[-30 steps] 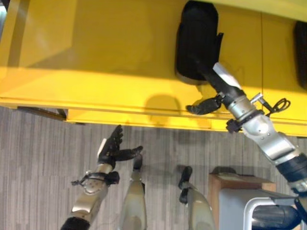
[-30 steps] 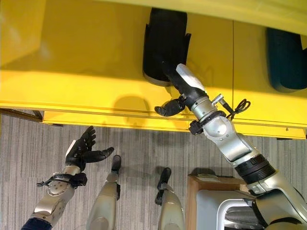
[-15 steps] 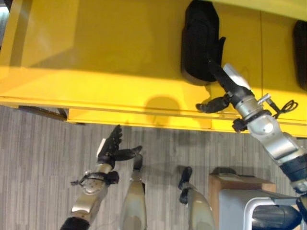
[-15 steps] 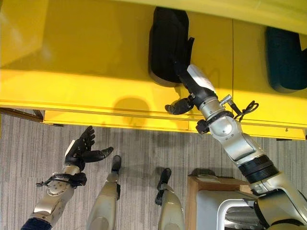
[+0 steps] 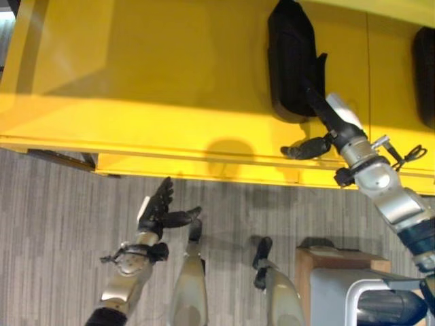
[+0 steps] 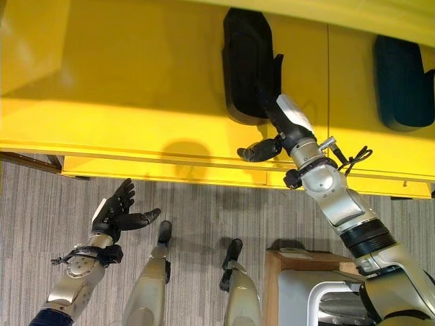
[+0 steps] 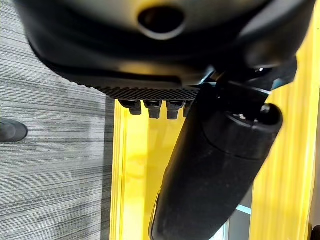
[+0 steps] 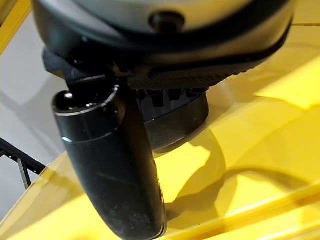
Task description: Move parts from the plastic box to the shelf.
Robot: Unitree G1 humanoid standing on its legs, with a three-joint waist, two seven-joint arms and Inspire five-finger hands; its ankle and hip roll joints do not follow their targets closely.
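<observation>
Left eye view first: I've got the right hand (image 5: 319, 136) stretched up onto the yellow shelf (image 5: 136, 81), its straight fingers (image 5: 314, 100) laid against the near end of the black part (image 5: 291, 58), thumb splayed off to the side and touching nothing. So the part is lying on the shelf, lengthwise away from me, with a second black part (image 5: 425, 68) well apart at the shelf's right edge. My left hand (image 5: 155, 207) hangs low over the grey floor (image 5: 54, 224), fingers spread and relaxed, holding nothing. Right eye view, same story: fingers straight along the part, pressing and not wrapped round it, and a box corner (image 6: 299, 261) shows down by my right side (whether that's the plastic box, I can't tell). Left wrist view: thumb loose, only yellow shelf edge and floor past it. Right wrist view: the part's dark end sits just past my fingers on the glossy yellow. My read: it looks a rigid moulded piece, smooth, likely to slide easily on that shelf, not fragile; for a regrasp I'd take it across its narrow width near the end.
</observation>
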